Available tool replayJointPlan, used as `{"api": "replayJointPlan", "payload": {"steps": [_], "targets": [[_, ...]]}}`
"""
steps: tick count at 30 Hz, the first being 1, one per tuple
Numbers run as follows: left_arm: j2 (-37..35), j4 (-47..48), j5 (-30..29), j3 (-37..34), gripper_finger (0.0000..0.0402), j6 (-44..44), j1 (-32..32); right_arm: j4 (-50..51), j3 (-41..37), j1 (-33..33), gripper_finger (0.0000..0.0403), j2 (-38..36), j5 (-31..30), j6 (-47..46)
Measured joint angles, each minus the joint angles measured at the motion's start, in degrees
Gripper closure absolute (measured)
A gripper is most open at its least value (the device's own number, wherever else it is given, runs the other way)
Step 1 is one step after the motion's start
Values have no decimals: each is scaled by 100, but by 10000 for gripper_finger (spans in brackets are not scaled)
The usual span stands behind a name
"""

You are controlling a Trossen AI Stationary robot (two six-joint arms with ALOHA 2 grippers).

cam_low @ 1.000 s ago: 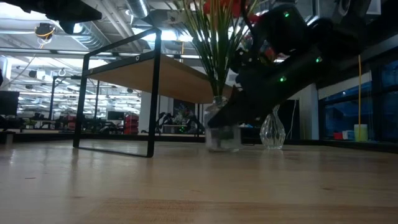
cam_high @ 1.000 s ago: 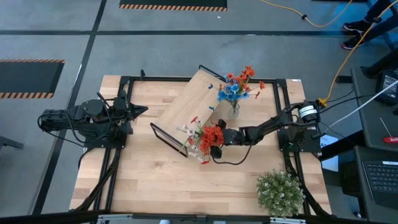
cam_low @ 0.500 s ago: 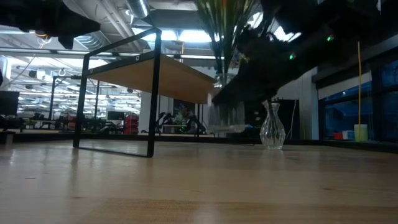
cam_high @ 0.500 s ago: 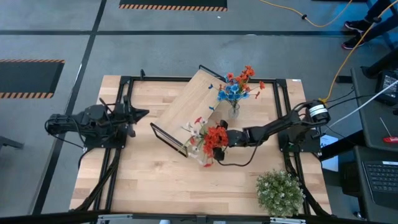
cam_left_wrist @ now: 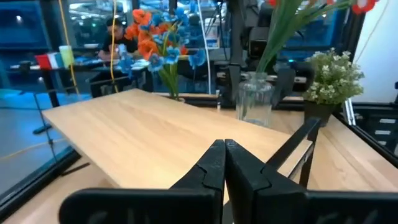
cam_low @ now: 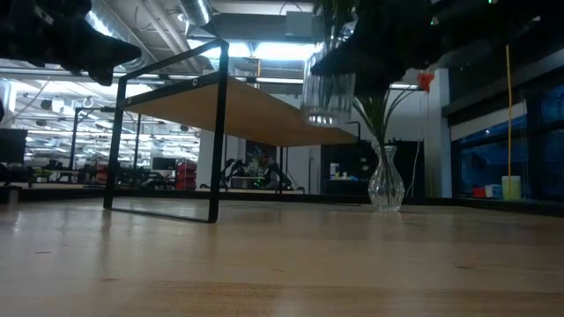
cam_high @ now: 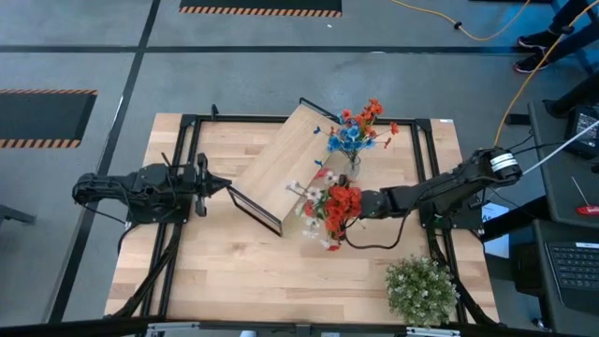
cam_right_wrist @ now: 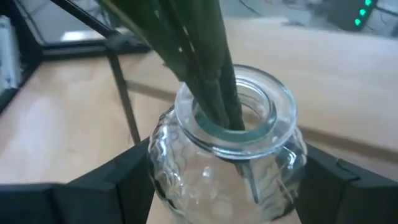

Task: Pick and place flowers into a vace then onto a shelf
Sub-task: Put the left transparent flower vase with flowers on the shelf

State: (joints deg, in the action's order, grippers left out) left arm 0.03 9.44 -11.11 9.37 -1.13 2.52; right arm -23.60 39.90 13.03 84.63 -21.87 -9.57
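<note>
Flowers: red-orange and white sprigs (cam_high: pixel 335 203) stood in a clear glass jar (cam_low: pixel 328 86), green stems through its mouth.
Jar position: lifted clear of the tabletop (cam_high: pixel 225 281), its base about level with the shelf's board, just off the shelf's near right edge.
Right gripper (cam_right_wrist: pixel 227 180): fingers clamped on either side of the jar's body.
Shelf (cam_high: pixel 290 159): light board on a black wire frame, angled across the table; much of the board was bare.
Second vase (cam_low: pixel 385 180): stood on the table by the shelf's far right corner, with blue and orange blossoms (cam_high: pixel 357 129).
Left gripper (cam_left_wrist: pixel 224 163): fingers pressed together, holding nothing, just off the shelf's left edge.
Bushy plant (cam_high: pixel 423 288): at the near right table corner, well apart.
</note>
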Motion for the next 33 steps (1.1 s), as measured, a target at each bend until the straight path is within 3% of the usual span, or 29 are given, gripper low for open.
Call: {"api": "replayJointPlan", "payload": {"steps": [7,10,18,26,33], "targets": [[0,-158,215,-176,398,-31,0,-265,41,-2,118,-349,267,226],[0,-261,430,-249,398,79,0,-45,180,-10,118,-351,391,324],[-2,-654,309,-602,398,-11,0,745,933,-147,118,-342,520,576],[-2,-613,608,-619,398,15,1,805,1171,-362,118,-342,586,687],[-2,-647,319,-619,397,-4,6,797,1352,-539,118,-225,605,796]]}}
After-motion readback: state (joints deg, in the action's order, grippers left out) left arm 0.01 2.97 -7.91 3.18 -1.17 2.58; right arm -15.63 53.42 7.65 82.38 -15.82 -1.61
